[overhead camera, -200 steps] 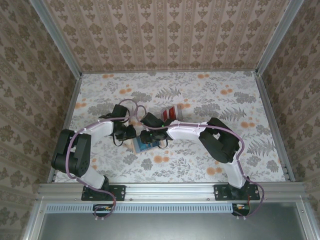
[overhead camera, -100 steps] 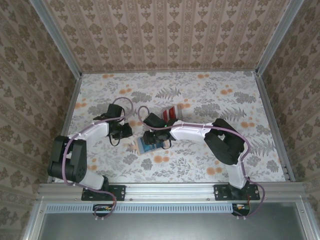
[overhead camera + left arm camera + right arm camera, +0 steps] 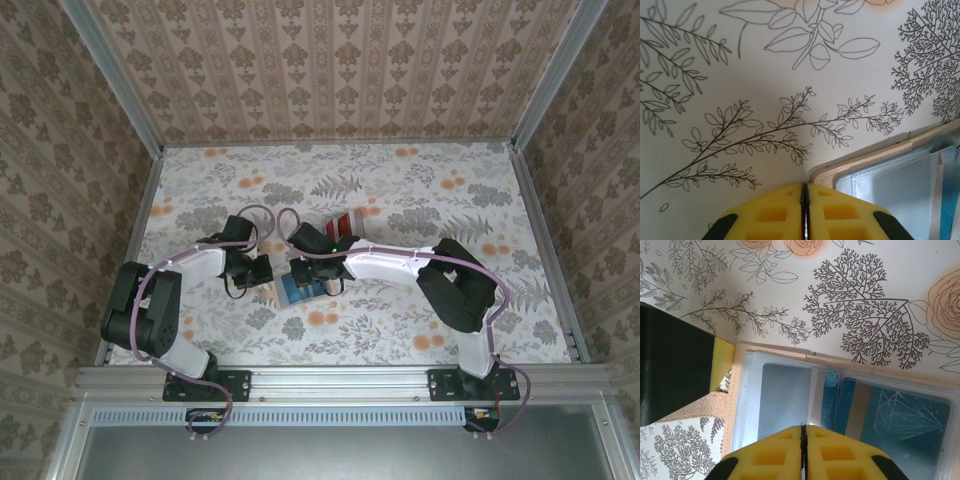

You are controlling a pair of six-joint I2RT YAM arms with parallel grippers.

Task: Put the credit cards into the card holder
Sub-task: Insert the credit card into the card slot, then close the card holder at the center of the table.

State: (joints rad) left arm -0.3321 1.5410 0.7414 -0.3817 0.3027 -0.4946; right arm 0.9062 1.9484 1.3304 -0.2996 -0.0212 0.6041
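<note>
Tan-peach on the outside, blue-grey with clear pockets inside: card holder [image 3: 298,291] spread open flat on the floral desk [image 3: 450,200], near the middle, between the two arms' ends. Blue card [image 3: 900,415] tucked under the clear plastic of the right-hand pocket, as seen from the right wrist. Red cards [image 3: 343,224] in a small pile on the desk just beyond the holder, apart from it, close beside the right arm's wrist.

Left gripper [image 3: 804,189] closed, yellow jaws pressed together with nothing between them, tip right at the holder's tan corner. Right gripper [image 3: 802,430] closed too and empty, jaws meeting above the holder's left-hand pocket. From the right wrist, the left gripper's black-and-yellow finger touching the holder's left edge.
</note>
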